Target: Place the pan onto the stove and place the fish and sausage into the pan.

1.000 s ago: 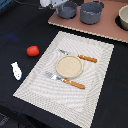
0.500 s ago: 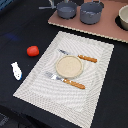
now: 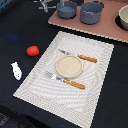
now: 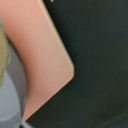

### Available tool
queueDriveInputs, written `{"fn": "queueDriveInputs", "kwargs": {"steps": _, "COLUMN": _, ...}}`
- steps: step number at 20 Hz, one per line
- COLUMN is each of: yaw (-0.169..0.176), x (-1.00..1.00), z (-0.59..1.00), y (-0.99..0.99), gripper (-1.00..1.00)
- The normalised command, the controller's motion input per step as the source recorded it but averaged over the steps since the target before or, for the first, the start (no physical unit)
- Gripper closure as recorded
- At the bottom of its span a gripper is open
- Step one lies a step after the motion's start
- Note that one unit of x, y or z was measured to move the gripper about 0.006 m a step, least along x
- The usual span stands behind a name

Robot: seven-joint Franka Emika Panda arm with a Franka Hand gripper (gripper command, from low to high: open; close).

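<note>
In the exterior view the small grey-blue pan (image 3: 66,9) stands on the pinkish stove board (image 3: 102,29) near its far left corner. Its thin handle (image 3: 46,6) points to the exterior view's left. The red sausage (image 3: 32,50) lies on the dark table left of the placemat. The white fish (image 3: 16,70) lies nearer, also left of the placemat. The wrist view shows a rounded corner of the stove board (image 4: 47,55) over the dark table, with a blurred grey rounded thing (image 4: 10,102) at the edge. Gripper fingers show at the top edge of the exterior view, but not in the wrist view.
A larger grey pot (image 3: 92,12) stands on the stove beside the pan, and a pale round dish (image 3: 123,17) is at the right edge. A woven placemat (image 3: 97,75) holds a tan plate (image 3: 68,66), a fork (image 3: 65,80) and a knife (image 3: 80,56).
</note>
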Motion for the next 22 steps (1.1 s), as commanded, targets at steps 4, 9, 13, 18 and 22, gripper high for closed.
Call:
{"fn": "queueDriveInputs", "kwargs": {"steps": 4, "yaw": 0.000, "x": 0.00, "z": 0.05, "y": -0.97, "gripper": -1.00}}
{"fn": "queueDriveInputs", "kwargs": {"steps": 9, "yaw": 0.000, "x": 0.00, "z": 0.00, "y": -0.99, "gripper": -1.00}}
{"fn": "queueDriveInputs", "kwargs": {"steps": 13, "yaw": 0.000, "x": 0.00, "z": 0.00, "y": -1.00, "gripper": -1.00}}
{"fn": "queueDriveInputs", "kwargs": {"steps": 18, "yaw": 0.000, "x": 0.00, "z": 0.00, "y": -1.00, "gripper": -1.00}}
{"fn": "queueDriveInputs", "kwargs": {"steps": 22, "yaw": 0.000, "x": 0.12, "z": -0.02, "y": -1.00, "gripper": -1.00}}
